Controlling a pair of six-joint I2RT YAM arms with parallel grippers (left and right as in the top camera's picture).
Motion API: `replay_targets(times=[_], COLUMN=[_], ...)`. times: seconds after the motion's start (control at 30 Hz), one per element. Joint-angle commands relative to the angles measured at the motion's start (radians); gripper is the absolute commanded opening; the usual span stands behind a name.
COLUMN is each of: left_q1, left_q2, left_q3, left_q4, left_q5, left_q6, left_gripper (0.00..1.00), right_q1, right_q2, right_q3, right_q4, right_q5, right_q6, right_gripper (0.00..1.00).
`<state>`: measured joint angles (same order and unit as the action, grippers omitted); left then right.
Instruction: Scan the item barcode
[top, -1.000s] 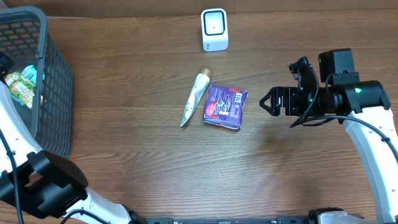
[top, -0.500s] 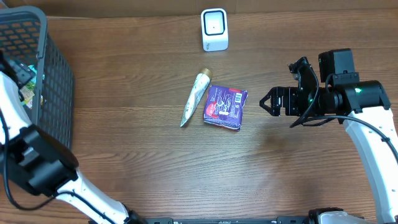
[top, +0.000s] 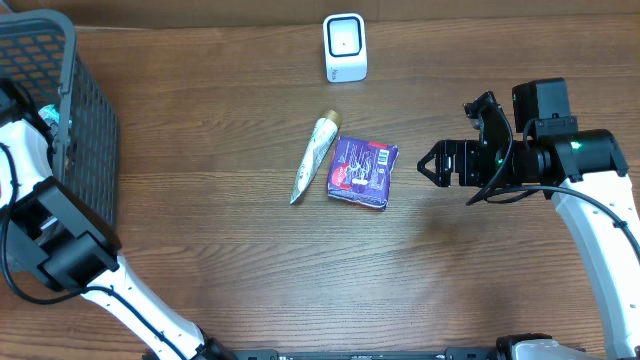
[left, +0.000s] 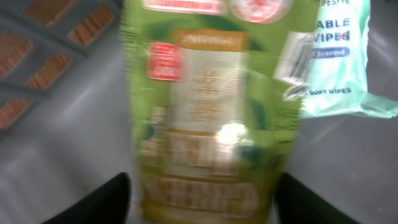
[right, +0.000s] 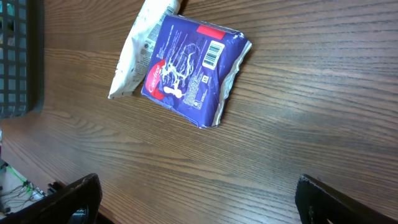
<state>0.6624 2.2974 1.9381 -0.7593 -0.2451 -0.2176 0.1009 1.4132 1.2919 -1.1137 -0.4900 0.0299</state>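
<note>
- Right jaws wide open, empty, hovering mid-counter right of purple packet (top: 361, 171) and tube (top: 314, 156); unchanged.
- Left jaws, shut a second ago, now part open astride green pouch (left: 205, 112) inside basket (top: 85, 150), counter's far left corner; can't tell if gripping.
- Pick likely starting; scanner (top: 345, 46) sits at far edge, well apart.

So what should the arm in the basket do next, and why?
Probably close the left jaws on the green pouch. They straddle it inside the basket, one on each side, but the blurred view shows no sure grip. It needs holding before it can go to the white scanner.
</note>
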Motion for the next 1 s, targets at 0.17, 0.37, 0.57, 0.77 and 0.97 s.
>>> replay_targets(times=[0.17,0.37,0.57,0.77,0.97], left_q1=[0.005,0.005,0.005,0.005,0.005], left_q2=[0.013,0.037,0.038,0.014,-0.112], left_q3=[0.008,0.007,0.006,0.012,0.087], left_q4=[0.016,0.015,0.015,-0.035,-0.101], left_q5=[-0.024,-0.024,-0.024,-0.024,-0.02], left_q6=[0.012,0.012,0.018,0.058,-0.011], left_gripper=[0.62,0.79,0.17,0.04,0.04], right_q1=[0.009,0.009,0.009,0.009,0.009], right_q2=[-0.003,-0.003,-0.003,-0.003,-0.003], right_q3=[0.016,0.016,0.016,0.016,0.016], right_q4=[0.0,-0.007,-0.015,-0.018,-0.018], right_q5=[0.003,0.003,0.003,0.003,0.005], right_q6=[-0.005,-0.005,-0.005,-0.005,-0.005], right_gripper=[1.0,1.0,1.0,1.0,1.0])
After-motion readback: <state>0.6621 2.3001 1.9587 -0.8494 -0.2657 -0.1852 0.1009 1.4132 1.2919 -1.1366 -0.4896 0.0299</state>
